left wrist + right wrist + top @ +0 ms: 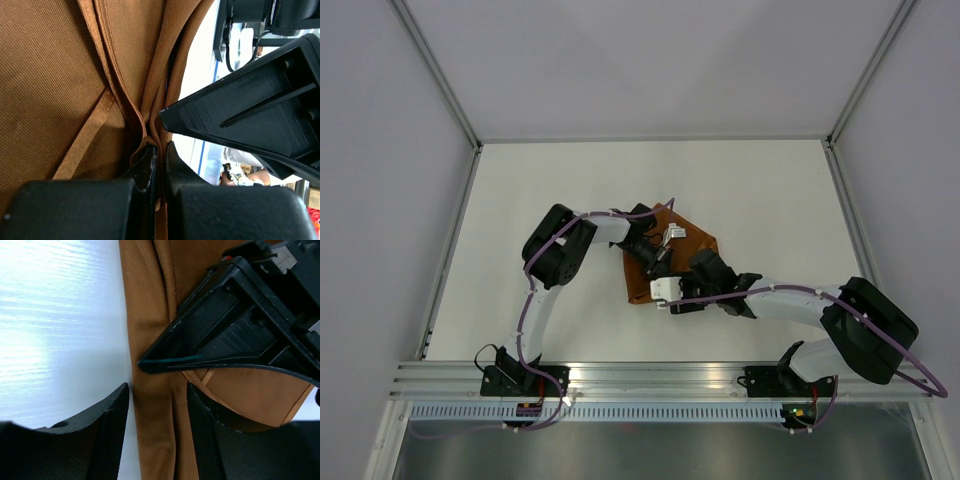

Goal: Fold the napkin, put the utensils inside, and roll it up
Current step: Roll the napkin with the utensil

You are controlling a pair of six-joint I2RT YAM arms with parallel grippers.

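Note:
The rust-orange napkin (692, 240) lies bunched and folded at mid-table between both arms. My left gripper (654, 260) is shut on a gathered ridge of napkin folds, which run up from between its jaws in the left wrist view (160, 146). My right gripper (672, 286) is open; its fingers (112, 420) straddle a folded edge of the napkin (155, 405) where it meets the white table. Each gripper's black finger shows close in the other's wrist view (240, 120) (225, 335). No utensils show in any view.
The white table (540, 190) is bounded by grey walls left, right and back, with an aluminium rail (650, 375) along the near edge. The two arms nearly touch over the napkin.

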